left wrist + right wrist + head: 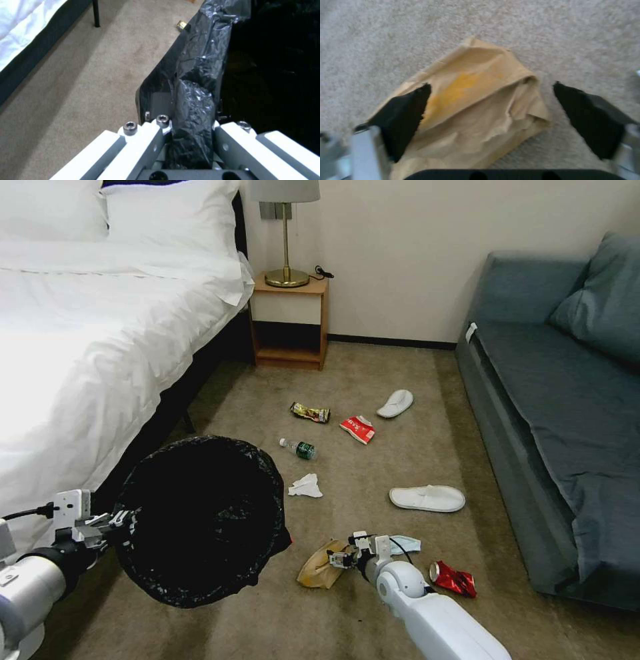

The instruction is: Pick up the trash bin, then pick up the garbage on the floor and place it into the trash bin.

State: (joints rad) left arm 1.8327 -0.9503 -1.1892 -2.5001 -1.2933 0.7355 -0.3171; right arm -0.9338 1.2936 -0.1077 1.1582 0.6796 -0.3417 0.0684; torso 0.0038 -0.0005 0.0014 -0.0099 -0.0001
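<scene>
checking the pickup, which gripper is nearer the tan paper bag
Right. The right gripper hangs open directly over the tan paper bag, fingers either side. The left gripper is off to the left, clamped on the trash bin rim.

A bedroom is seen, closed at the back by a plain off-white wall (413, 253) edged with a dark skirting board (393, 341). The floor (373, 380) is covered by beige-brown short-pile carpet. The left side is taken up by a bed (87, 333) made with white sheets and two white pillows (167, 213), above a dark base. A small wooden bedside table (290, 320) with an open lower shelf is set just beside the bed against the wall, and a brass-stemmed lamp (285, 240) with a grey shade stands on it. A blue-grey sofa (567, 407) with one matching cushion (600, 300) is placed along the right side.
</scene>
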